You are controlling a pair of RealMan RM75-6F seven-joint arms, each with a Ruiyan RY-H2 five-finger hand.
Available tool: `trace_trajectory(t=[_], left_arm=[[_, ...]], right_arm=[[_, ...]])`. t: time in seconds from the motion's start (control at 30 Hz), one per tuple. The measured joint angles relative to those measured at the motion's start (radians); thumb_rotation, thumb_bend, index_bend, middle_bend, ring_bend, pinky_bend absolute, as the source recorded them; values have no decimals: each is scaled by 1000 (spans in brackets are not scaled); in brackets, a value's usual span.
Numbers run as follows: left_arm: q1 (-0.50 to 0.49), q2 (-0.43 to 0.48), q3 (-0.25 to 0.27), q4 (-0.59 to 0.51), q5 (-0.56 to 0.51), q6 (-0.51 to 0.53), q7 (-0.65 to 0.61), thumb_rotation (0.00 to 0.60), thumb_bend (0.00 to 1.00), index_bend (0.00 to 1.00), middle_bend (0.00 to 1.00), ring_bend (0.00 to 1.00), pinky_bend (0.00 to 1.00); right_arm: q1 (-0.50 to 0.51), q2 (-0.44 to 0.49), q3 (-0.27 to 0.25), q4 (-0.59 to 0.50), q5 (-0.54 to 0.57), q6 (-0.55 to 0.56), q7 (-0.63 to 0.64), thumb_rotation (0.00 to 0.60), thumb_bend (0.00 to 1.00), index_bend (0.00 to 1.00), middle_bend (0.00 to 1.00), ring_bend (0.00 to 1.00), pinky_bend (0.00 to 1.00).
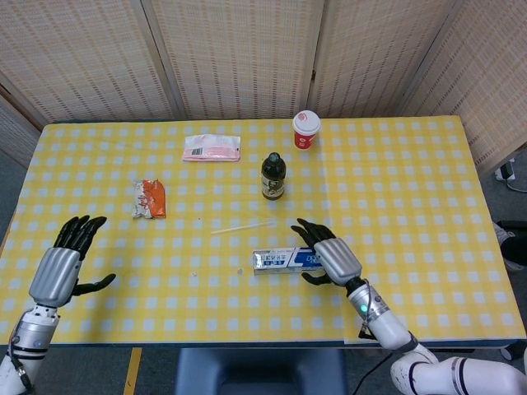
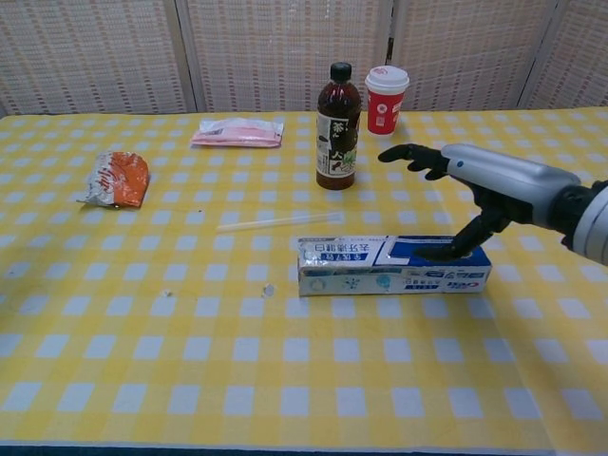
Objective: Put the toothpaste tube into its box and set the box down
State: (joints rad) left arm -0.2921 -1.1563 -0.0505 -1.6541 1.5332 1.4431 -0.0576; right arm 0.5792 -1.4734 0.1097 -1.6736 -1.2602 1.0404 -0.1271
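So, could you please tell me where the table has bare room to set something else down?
The near strip in front of the toothpaste box is bare, as is the right side beyond the right hand. It is crowded around the bottle, cup, straw and the two packets.

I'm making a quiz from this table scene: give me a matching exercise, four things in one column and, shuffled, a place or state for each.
Things:
1. toothpaste box
2. dark bottle
3. red paper cup
4. orange snack packet

Places or states:
A. standing upright, capped, just left of the cup
B. lying flat on its long side under the right hand
C. crumpled, on the table's left part
D. farthest back, white lid on

Pairs: 1-B, 2-A, 3-D, 4-C
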Motion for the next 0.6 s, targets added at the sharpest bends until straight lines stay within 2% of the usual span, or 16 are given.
trace_trajectory(t=[0.23, 0.4, 0.5, 0.6], left_arm=[[60, -13, 52, 88, 8, 21, 31, 600, 201, 63, 132, 53, 0], [98, -66, 60, 200, 3, 58, 33, 600, 199, 73, 130, 37, 0], [116, -77, 61, 236, 7, 80, 41, 600, 198, 77, 126, 28, 0], [129, -72, 66, 222, 32, 108, 33, 600, 198, 78, 124, 24, 0]], right_arm=[[-150, 92, -109, -42, -160, 241, -56, 600, 302, 0, 0, 0, 0], [-299, 124, -208, 23, -260, 403, -85, 600, 302, 0, 0, 0, 0], [-356, 136, -231, 67, -287, 459, -90, 600, 302, 0, 0, 0, 0], [-368, 146, -234, 70, -312, 469, -77, 600, 301, 0, 0, 0, 0]])
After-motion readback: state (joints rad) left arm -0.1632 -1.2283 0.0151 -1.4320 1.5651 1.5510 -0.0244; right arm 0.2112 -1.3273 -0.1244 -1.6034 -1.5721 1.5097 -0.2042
